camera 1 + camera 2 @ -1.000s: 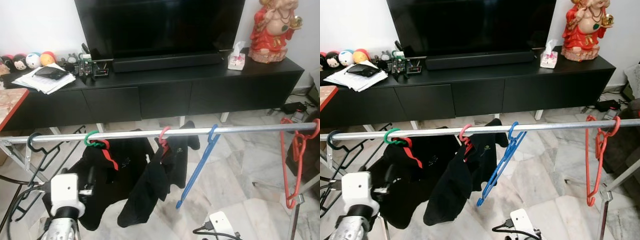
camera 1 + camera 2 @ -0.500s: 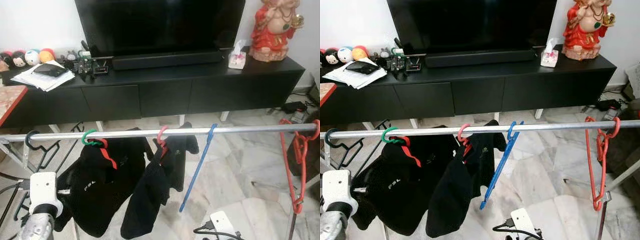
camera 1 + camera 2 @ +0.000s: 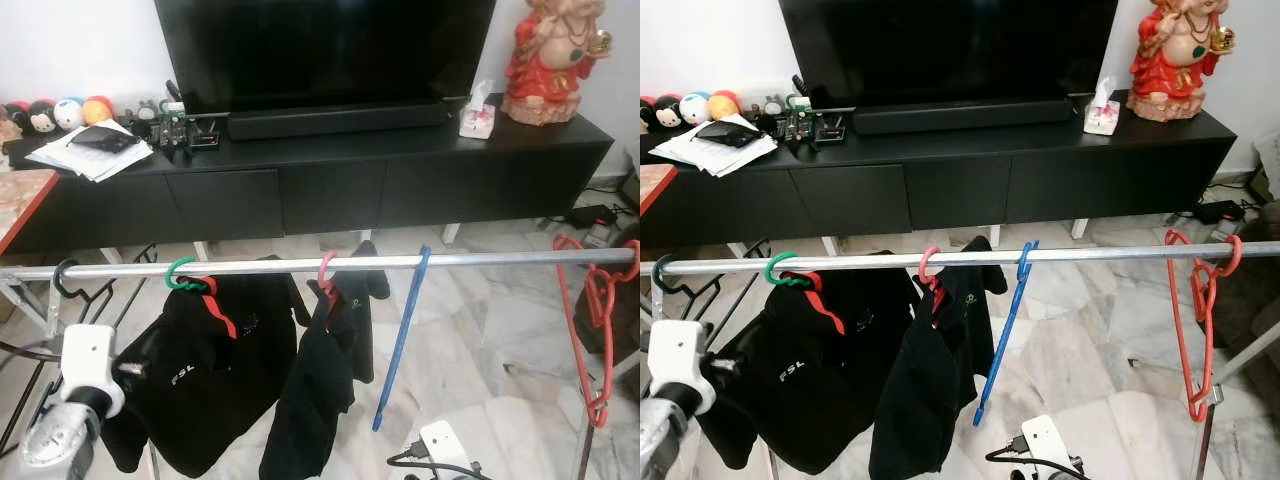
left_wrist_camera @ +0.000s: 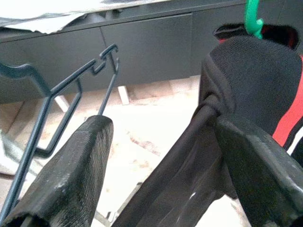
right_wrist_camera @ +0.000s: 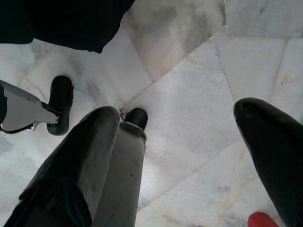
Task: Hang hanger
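Up front, a silver rail runs across my view from left to right, with a black TV cabinet and a dark screen against the wall behind it. At the far left end of the rail hangs a dark, bare hanger. My left gripper sits low beside it, its wrist housing pale at the bottom left of the head view. Its two black fingers are spread wide apart with nothing between them; through the gap I see the dark hanger on one side and a black garment on the other.

Next along the rail comes a green hook carrying a black top with a red stripe, then a pink hook with another black garment drooping from it. Just right of that, the blue hanger hangs by its hook on the rail, seen nearly edge-on and dangling free. Well to the right, near the rail's far end, a red hanger hangs too.

My right gripper is down low, pointing at the marble floor, its fingers also wide apart and holding nothing. On the cabinet's right end stand a tissue box and a red figurine.
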Tool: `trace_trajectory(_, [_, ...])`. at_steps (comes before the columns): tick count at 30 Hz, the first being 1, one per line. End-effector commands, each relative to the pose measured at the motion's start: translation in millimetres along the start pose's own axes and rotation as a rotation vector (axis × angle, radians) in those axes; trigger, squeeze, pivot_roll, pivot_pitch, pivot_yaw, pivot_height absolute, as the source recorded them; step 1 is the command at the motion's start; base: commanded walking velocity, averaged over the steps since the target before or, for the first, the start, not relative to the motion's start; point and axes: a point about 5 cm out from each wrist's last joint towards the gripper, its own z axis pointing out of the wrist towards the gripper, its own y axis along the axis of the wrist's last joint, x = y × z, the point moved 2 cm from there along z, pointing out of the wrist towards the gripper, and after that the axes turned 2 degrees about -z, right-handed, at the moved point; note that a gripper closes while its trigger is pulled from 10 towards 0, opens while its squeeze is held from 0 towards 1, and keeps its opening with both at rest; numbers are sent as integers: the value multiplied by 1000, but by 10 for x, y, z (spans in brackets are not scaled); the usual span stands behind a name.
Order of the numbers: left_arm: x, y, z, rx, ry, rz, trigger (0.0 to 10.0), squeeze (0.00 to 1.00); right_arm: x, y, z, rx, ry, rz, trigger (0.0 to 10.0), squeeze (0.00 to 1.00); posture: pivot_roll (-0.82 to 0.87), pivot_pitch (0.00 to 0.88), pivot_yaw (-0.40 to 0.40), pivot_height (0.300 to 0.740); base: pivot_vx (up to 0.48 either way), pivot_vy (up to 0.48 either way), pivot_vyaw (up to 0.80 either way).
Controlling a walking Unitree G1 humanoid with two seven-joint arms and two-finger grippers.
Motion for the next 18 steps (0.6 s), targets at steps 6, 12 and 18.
trace_trajectory(6, [-29,-32,161,-1,23,-28,10000,0,10,20,2,-10,3,3,10000,0,-36,0,22,740,0,0,0])
trace_trajectory(12, [-102,-167,211,64,-84,-49,10000,0,11,21,2,-10,6,1,10000,0,-36,0,22,740,0,0,0])
trace_trajectory(18, [-146,-188,161,80,-177,-92,10000,0,8,23,1,-11,6,4,10000,0,-37,0,19,740,0,0,0])
